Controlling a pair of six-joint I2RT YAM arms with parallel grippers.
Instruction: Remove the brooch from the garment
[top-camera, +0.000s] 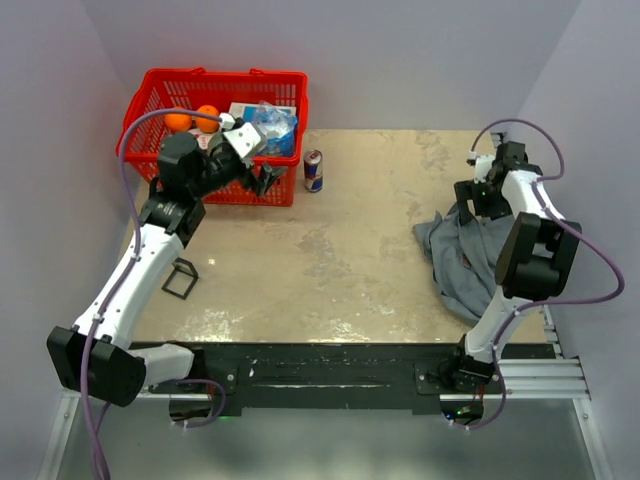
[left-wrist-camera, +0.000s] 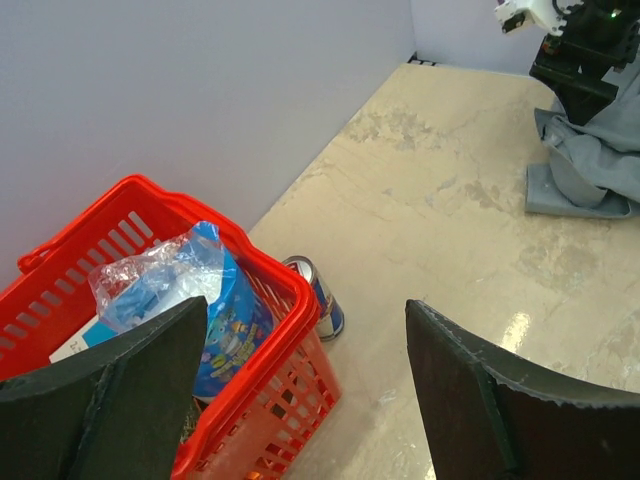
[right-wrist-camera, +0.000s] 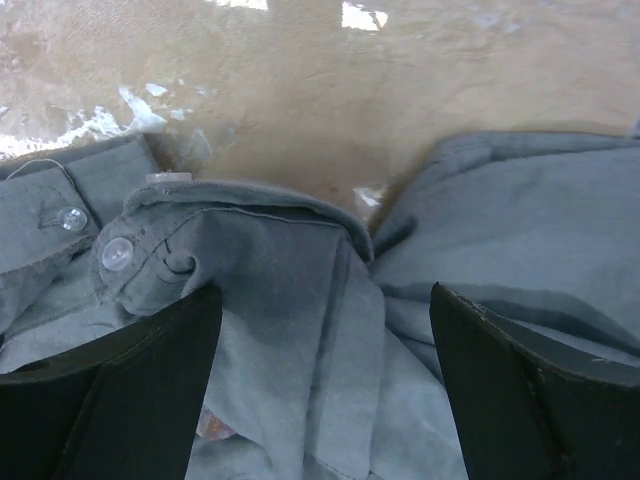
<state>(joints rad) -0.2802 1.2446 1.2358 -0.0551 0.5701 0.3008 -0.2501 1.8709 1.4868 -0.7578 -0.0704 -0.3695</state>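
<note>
The garment (top-camera: 462, 262) is a crumpled grey shirt lying at the right of the table, also seen far off in the left wrist view (left-wrist-camera: 592, 172). In the right wrist view its folds (right-wrist-camera: 300, 300) and pale buttons fill the frame. The brooch (right-wrist-camera: 214, 427), a small reddish-pink disc, peeks from under a fold by my right gripper's left finger. My right gripper (right-wrist-camera: 325, 290) hangs open just above the cloth (top-camera: 468, 208), holding nothing. My left gripper (top-camera: 264, 180) stands open and empty at the basket's front right corner (left-wrist-camera: 305, 305), far from the shirt.
A red basket (top-camera: 225, 78) at the back left holds oranges (top-camera: 178, 121) and a blue plastic-wrapped pack (left-wrist-camera: 215, 300). A drink can (top-camera: 313, 171) stands upright just right of it. A small black wire stand (top-camera: 180, 278) sits by the left arm. Walls close in on both sides.
</note>
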